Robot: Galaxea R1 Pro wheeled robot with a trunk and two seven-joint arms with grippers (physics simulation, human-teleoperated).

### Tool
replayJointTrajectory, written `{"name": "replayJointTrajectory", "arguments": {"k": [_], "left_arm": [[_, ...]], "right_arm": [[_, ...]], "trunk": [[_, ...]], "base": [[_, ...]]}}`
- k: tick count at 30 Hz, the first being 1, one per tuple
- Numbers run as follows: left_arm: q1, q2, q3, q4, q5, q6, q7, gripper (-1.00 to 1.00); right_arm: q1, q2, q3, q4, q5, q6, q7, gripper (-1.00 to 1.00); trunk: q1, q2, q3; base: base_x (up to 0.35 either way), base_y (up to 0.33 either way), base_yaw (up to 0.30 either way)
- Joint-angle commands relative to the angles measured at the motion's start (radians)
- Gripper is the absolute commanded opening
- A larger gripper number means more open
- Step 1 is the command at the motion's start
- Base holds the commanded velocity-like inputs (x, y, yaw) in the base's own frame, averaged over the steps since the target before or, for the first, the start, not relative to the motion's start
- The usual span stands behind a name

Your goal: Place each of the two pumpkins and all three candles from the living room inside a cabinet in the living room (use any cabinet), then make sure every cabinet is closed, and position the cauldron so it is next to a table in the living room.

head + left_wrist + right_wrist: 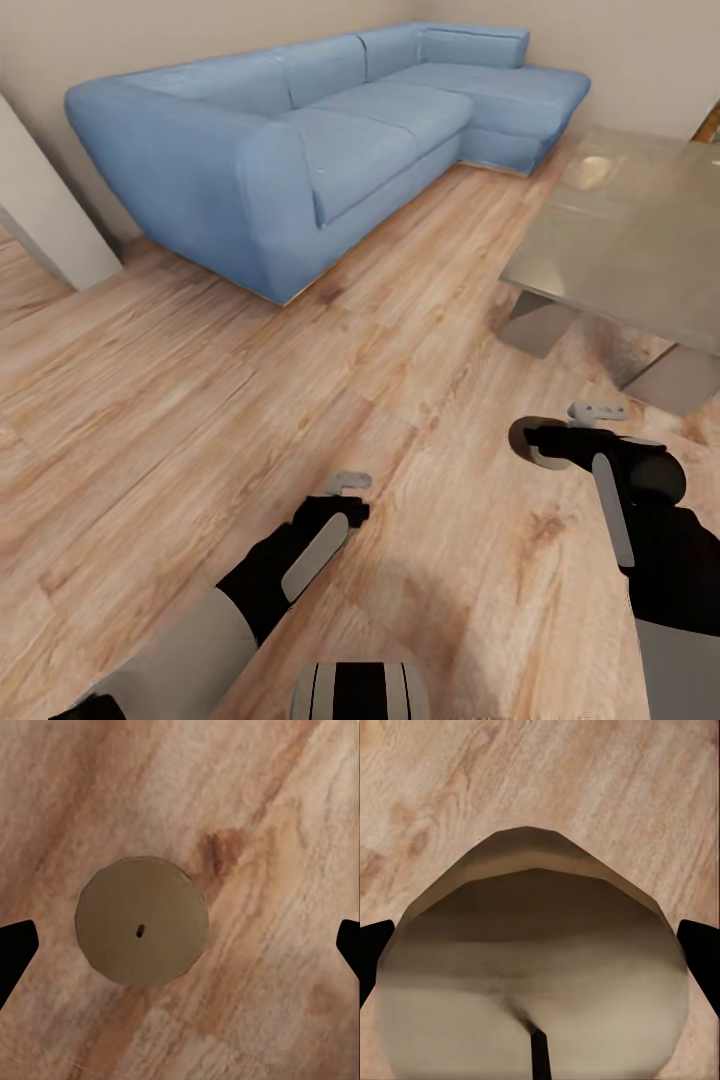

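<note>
Two tan cylindrical wax candles counted: one upright on wood-plank floor (200,420), seen between spread left gripper (180,945) fingers, candle (142,920) untouched; second candle (532,975) grasped by right gripper (540,952) fingers. One blue fabric sofa (300,140). One glass worktop (630,240).

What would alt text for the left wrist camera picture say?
A round, flat-topped tan candle with a small dark wick at its centre stands on the wooden floor, seen from straight above. The open left gripper hangs over it, dark fingertips at either edge.
</note>
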Motion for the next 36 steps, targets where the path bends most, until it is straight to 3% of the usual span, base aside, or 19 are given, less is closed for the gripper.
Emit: {"name": "replayJointTrajectory", "arguments": {"k": [1, 6, 7, 8, 14, 28, 33, 36], "left_arm": [[-0.008, 0.000, -0.003, 0.013, 0.011, -0.010, 0.002, 1.00], [-0.033, -0.007, -0.002, 0.062, 0.010, -0.044, -0.037, 1.00], [-0.037, -0.010, -0.002, 0.076, 0.006, -0.047, -0.041, 1.00], [-0.053, -0.014, -0.004, 0.121, -0.001, -0.066, -0.045, 1.00], [-0.089, -0.014, -0.003, 0.204, 0.004, -0.104, -0.051, 1.00], [-0.096, -0.001, 0.002, 0.221, -0.004, -0.105, -0.037, 1.00], [-0.098, 0.038, 0.041, 0.219, 0.001, -0.101, -0.048, 1.00], [-0.098, 0.048, 0.058, 0.217, 0.000, -0.100, -0.049, 1.00]], "right_arm": [[-0.001, 0.000, -0.001, -0.001, -0.001, 0.004, 0.002, -1.00], [-0.001, 0.000, -0.006, -0.001, -0.001, 0.004, 0.041, -1.00], [-0.001, 0.000, -0.024, -0.001, -0.001, 0.004, 0.079, -1.00], [-0.001, 0.001, -0.080, -0.001, 0.000, 0.004, 0.176, -1.00], [-0.002, 0.004, -0.129, -0.001, 0.000, 0.004, 0.280, -1.00], [-0.001, 0.012, -0.127, -0.001, -0.001, 0.004, 0.303, -1.00], [-0.001, 0.012, -0.126, -0.001, -0.001, 0.004, 0.303, -1.00], [-0.001, 0.012, -0.126, -0.001, -0.001, 0.004, 0.303, -1.00]], "trunk": [[0.000, 0.000, -0.001], [0.000, 0.000, -0.001], [0.000, 0.000, -0.001], [0.000, 0.000, -0.001], [0.000, 0.000, -0.001], [0.000, 0.000, 0.002], [0.000, 0.000, 0.002], [0.000, 0.000, 0.002]], "base": [[0.000, 0.000, -0.283], [0.000, 0.000, -0.209], [0.000, 0.000, -0.076], [0.000, 0.000, -0.031], [0.000, 0.000, -0.014], [0.000, 0.000, -0.197], [0.000, 0.000, -0.276], [0.000, 0.000, -0.271]]}}
